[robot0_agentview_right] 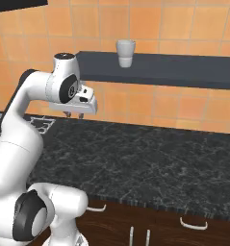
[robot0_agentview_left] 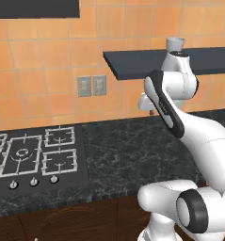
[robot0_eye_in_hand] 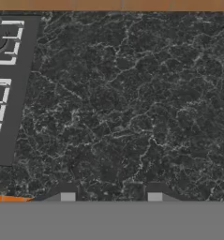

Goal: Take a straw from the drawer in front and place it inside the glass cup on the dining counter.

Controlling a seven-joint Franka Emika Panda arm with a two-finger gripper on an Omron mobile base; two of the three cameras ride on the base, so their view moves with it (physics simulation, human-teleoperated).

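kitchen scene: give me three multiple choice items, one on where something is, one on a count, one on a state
1. Where does the white cup stand?
A. on the dark wall shelf
B. on the stove
C. on the black granite counter

2. How many stove knobs show in the left base view?
A. one
B. four
C. eight

3. How is the gripper?
A. shut on a straw
B. open and empty above the black granite counter
C. resting on the stove

Answers:
1 A, it sits on the shelf against the tiles.
2 B, four along the stove's front.
3 B, the fingertips stand apart with nothing between.
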